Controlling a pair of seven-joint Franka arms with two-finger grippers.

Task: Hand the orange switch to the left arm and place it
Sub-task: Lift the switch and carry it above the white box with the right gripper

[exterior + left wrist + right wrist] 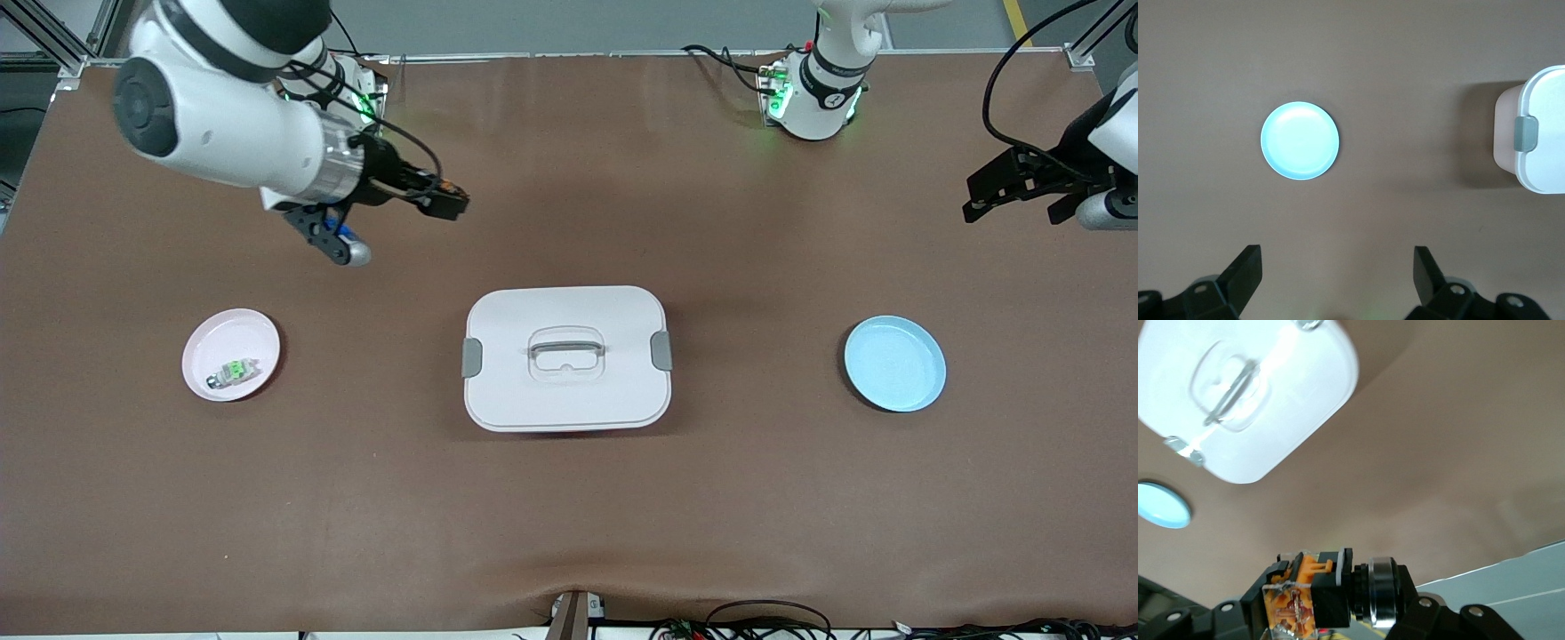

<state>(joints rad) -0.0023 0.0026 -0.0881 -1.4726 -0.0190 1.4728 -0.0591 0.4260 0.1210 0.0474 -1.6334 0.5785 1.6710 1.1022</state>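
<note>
The orange switch (451,197), a small black block with orange parts and a silver ring, is held in the air with my right gripper (436,197) shut on it. It hangs over bare table between the right arm's base and the white box (566,357). In the right wrist view the switch (1315,593) sits crosswise between the fingers of the right gripper (1328,610), with the box (1245,393) higher up. My left gripper (1013,197) hovers open at the left arm's end of the table. The left wrist view shows the left gripper (1337,263) holding nothing.
A light blue plate (894,364) lies beside the box toward the left arm's end; it also shows as the blue plate (1299,140) under the left wrist. A pink plate (233,331) toward the right arm's end holds a clear switch with green (233,371).
</note>
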